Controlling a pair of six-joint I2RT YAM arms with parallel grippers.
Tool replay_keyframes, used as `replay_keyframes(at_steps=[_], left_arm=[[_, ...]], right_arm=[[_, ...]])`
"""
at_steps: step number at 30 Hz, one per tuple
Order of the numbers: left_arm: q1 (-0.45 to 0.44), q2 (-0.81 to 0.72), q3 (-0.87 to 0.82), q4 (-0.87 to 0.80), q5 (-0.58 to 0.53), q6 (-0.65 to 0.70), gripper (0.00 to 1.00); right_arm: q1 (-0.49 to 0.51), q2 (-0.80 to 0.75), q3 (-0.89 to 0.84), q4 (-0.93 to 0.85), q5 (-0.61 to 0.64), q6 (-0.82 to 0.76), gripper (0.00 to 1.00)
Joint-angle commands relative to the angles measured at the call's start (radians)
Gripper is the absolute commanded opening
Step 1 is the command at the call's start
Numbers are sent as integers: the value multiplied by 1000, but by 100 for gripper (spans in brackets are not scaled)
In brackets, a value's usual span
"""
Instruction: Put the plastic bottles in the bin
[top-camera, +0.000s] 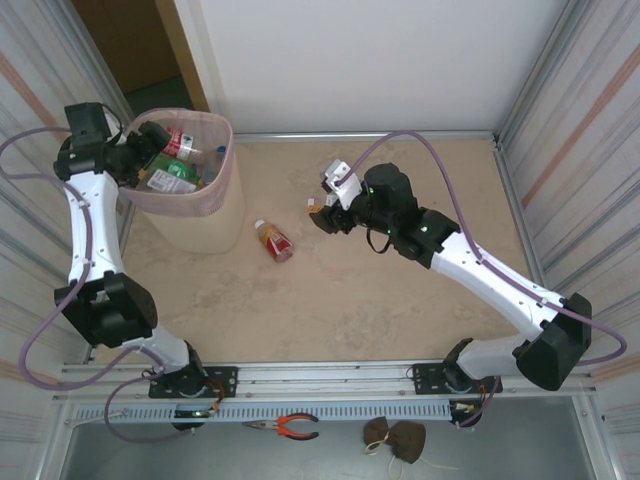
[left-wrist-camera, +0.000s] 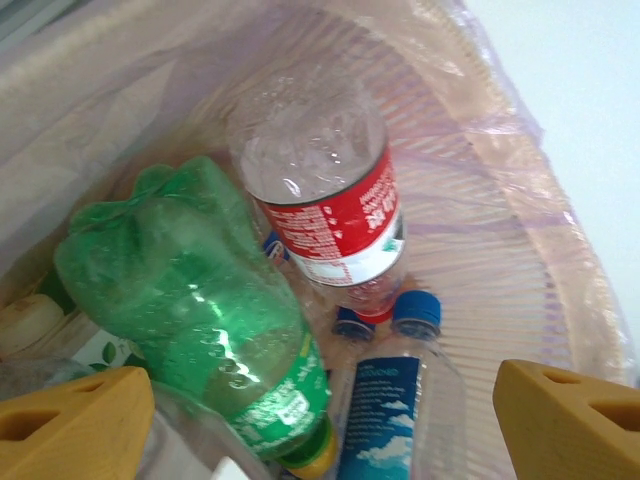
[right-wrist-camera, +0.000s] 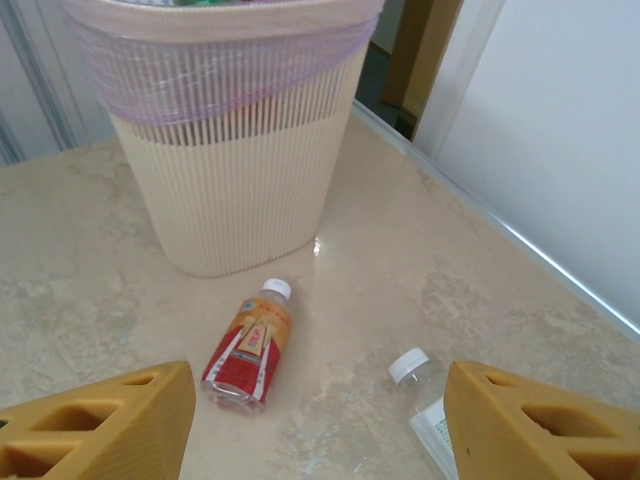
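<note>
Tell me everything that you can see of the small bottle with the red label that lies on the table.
The red-labelled bottle is small, of clear plastic, with a white cap and a red and orange label around its body. It lies on its side on the pale table, cap towards the bin, near it but apart. Only the table touches it.

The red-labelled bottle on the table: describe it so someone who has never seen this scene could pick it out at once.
Start at the pale ribbed bin at the table's far left corner. Beside its base a small white-capped bottle lies on its side on the tabletop. Its red-and-orange label sets it apart from the other loose bottle nearby, whose label is white.
</note>
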Motion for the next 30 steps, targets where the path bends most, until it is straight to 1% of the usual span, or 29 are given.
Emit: replay_keyframes(at_steps=[1, 5, 12, 16, 18, 20, 25, 30], left_arm=[[1, -27, 66, -29, 36, 18, 88], [1, -70, 76, -16, 26, 23, 88], [1, -157, 27, 13, 46, 28, 87], [2, -213, -34, 47, 67, 8, 86], [0, -244, -78, 76, 88, -12, 86], [2, -272, -117, 112, 119, -13, 86], [3, -371, -248, 226, 149, -9, 86], [3, -462, -370, 373, 235, -13, 88]], right_arm=[[-40, -1, 6, -28, -16, 57, 66], [-96, 29, 19, -61, -56, 84, 67], [-198, 117, 48, -140, -101, 27, 67], [-208, 170, 53, -131, -133, 34, 67], [-200, 205, 56, -112, -168, 62, 66], [-178, 240, 57, -86, -178, 95, 66], [-89, 348, 83, -32, -163, 143, 66], [-10, 464, 136, 6, -143, 177, 67]])
